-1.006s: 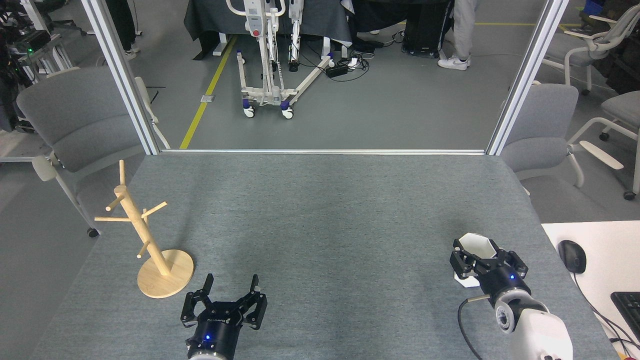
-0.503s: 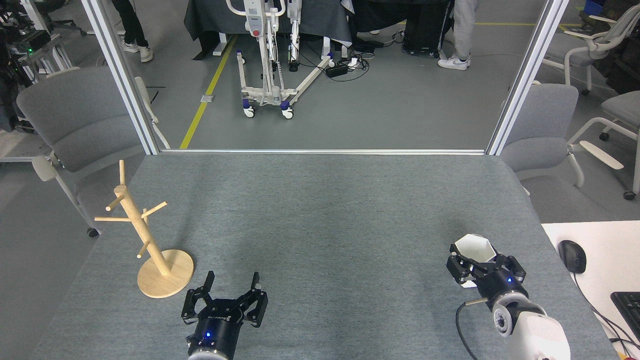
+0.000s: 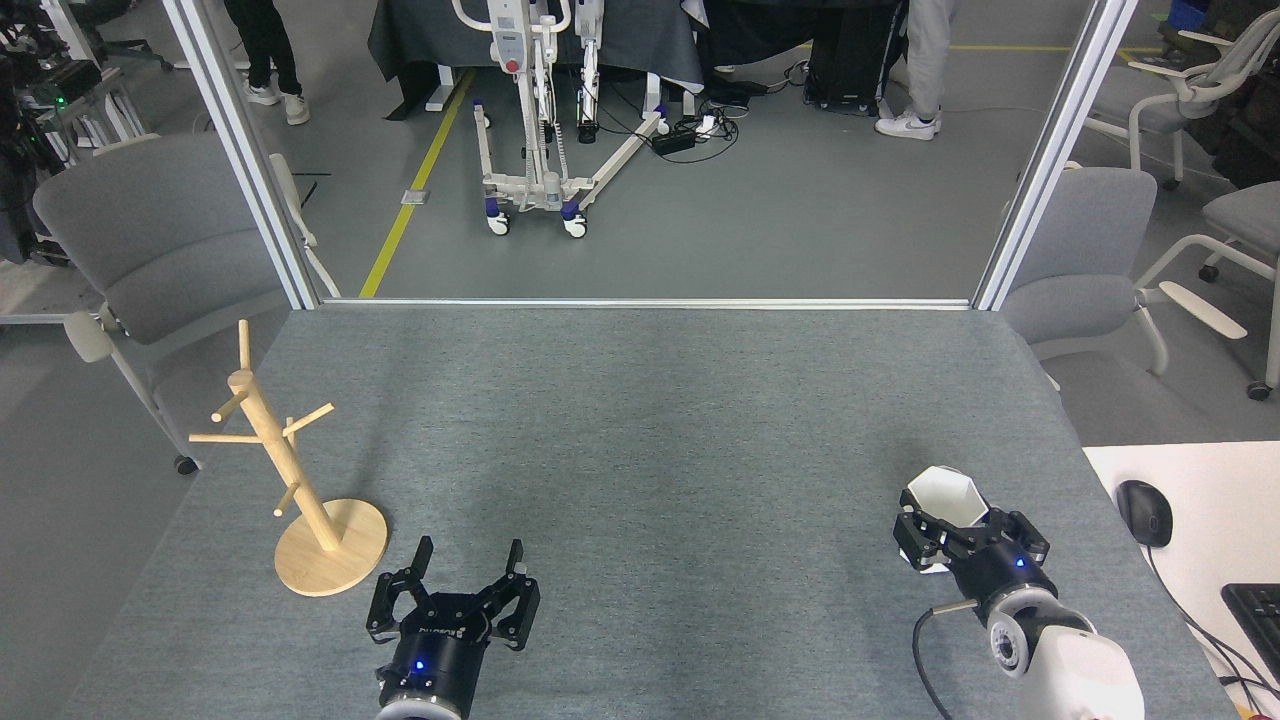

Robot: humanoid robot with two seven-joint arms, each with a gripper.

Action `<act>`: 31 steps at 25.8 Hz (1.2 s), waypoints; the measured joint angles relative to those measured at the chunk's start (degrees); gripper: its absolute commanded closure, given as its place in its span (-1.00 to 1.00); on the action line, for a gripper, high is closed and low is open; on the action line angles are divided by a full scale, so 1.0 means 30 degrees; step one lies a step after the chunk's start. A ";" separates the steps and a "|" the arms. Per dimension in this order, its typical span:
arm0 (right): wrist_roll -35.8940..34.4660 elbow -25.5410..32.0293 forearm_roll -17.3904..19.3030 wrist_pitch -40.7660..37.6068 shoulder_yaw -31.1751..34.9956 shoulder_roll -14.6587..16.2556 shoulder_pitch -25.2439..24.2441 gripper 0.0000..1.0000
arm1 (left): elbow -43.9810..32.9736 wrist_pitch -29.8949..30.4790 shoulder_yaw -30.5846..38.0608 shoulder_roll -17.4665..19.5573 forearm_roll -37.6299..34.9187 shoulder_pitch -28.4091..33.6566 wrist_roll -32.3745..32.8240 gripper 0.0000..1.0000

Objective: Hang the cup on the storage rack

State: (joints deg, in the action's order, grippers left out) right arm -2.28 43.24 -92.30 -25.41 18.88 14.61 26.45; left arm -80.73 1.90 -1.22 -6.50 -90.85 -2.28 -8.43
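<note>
On the grey felt-covered surface (image 3: 640,420), bordered by grey chairs (image 3: 150,240), the right end effector (image 3: 955,535) grips the white faceted cup (image 3: 945,497) at right, far from the light wooden peg rack (image 3: 290,470) beside the left end effector (image 3: 468,570), fingers spread and empty.

Cup at the right, rack at the left of the worktop

The cup (image 3: 945,495) is white and matte with a hexagonal rim and angular faces, its open mouth tilted up and toward the worktop's (image 3: 650,420) far edge, near the right edge toward the near corner. The storage rack (image 3: 290,480) is light wood: a slanted post with thin pegs on a round flat disc base, standing by the left edge, well apart from the cup.
</note>
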 measured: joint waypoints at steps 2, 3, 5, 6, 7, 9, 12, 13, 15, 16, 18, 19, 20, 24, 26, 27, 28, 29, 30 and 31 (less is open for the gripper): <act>-0.0020 0.0000 0.0000 -0.0417 0.0001 0.0012 0.0000 0.56 | -0.0007 -0.0005 -0.0005 0.0000 -0.0006 0.0003 0.0000 -0.99; -0.0025 0.0006 0.0022 -0.0526 0.0006 0.0017 0.0003 0.59 | -0.0017 -0.0018 -0.0015 0.0000 -0.0006 0.0007 0.0000 -0.99; -0.0125 0.0060 0.0160 -0.0709 0.0043 0.0018 0.0065 0.62 | -0.0042 -0.0024 -0.0031 0.0000 -0.0006 0.0036 0.0000 -0.99; 0.0037 0.0146 0.0265 -0.0763 0.0070 0.0019 0.0129 0.64 | -0.0050 -0.0024 -0.0040 -0.0001 -0.0006 0.0039 0.0001 -0.99; 0.0367 0.0284 0.0390 -0.0766 0.0100 0.0022 0.0191 0.67 | -0.0056 -0.0026 -0.0048 0.0000 -0.0007 0.0045 0.0000 -0.99; 0.1483 0.0784 0.0623 -0.0728 0.0141 0.0028 0.0407 0.68 | -0.0114 -0.0026 -0.0064 0.0023 -0.0008 0.0053 -0.0050 -0.99; 0.3729 0.2453 0.0948 -0.0177 0.0195 0.0075 0.0780 0.66 | -0.0448 0.0017 -0.0146 0.0101 -0.0008 0.0114 -0.0311 -0.99; 0.4659 0.3355 0.1085 0.0166 0.0207 0.0043 0.0826 0.66 | -0.0633 0.0048 -0.0247 0.0142 -0.0011 0.0163 -0.0356 -0.99; 0.6414 0.5363 0.1442 0.0942 0.0218 -0.0036 0.0881 0.66 | -0.1090 0.0252 -0.0585 0.0230 -0.0028 0.0314 -0.0406 -0.99; 0.7338 0.6434 0.1660 0.1404 0.0219 -0.0076 0.0856 0.66 | -0.1311 0.0378 -0.0753 0.0252 -0.0053 0.0433 -0.0444 -0.99; 0.9087 0.8577 0.2179 0.2252 0.0200 -0.0190 0.0714 0.66 | -0.1902 0.0689 -0.1175 0.0296 -0.0119 0.0814 -0.0445 -0.99; 0.9790 0.9698 0.2373 0.2692 0.0170 -0.0326 0.0561 0.66 | -0.2168 0.0831 -0.1436 0.0315 -0.0155 0.1007 -0.0466 -0.99; 1.0580 1.0766 0.2542 0.3196 0.0125 -0.0556 0.0357 0.66 | -0.2369 0.1007 -0.1760 0.0334 -0.0195 0.1182 -0.0470 -0.99; 1.2618 1.4388 0.2831 0.5322 -0.0460 -0.1631 -0.0413 0.66 | -0.2762 0.1285 -0.3269 0.0504 -0.0732 0.1569 -0.0470 -0.98; 1.3639 1.5709 0.2874 0.6474 -0.1246 -0.1989 -0.0639 0.66 | -0.2808 0.1301 -0.4006 0.0536 -0.1394 0.1597 -0.0471 -0.98; 1.4191 1.6209 0.2878 0.7196 -0.1750 -0.2098 -0.0721 0.66 | -0.2807 0.1304 -0.4393 0.0530 -0.1837 0.1581 -0.0470 -0.98; 1.4568 1.6555 0.2876 0.7930 -0.2258 -0.2166 -0.0781 0.66 | -0.2782 0.1296 -0.4739 0.0498 -0.2229 0.1506 -0.0455 -0.98; 1.4861 1.6877 0.2859 0.8700 -0.2874 -0.2208 -0.0794 0.67 | -0.2723 0.1276 -0.5021 0.0460 -0.2556 0.1341 -0.0410 -0.98; 1.5106 1.7122 0.2825 0.9562 -0.3492 -0.2236 -0.0797 0.67 | -0.2608 0.1275 -0.5254 0.0428 -0.2756 0.1081 -0.0372 -0.98; 1.5286 1.7329 0.2785 1.0472 -0.4181 -0.2258 -0.0821 0.67 | -0.2406 0.1271 -0.5444 0.0406 -0.2952 0.0725 -0.0300 -0.98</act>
State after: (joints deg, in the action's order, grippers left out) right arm 43.57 95.23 -83.94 6.01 6.34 7.83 23.99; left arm -87.95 5.71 -17.55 -5.29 -99.71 -0.10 -9.32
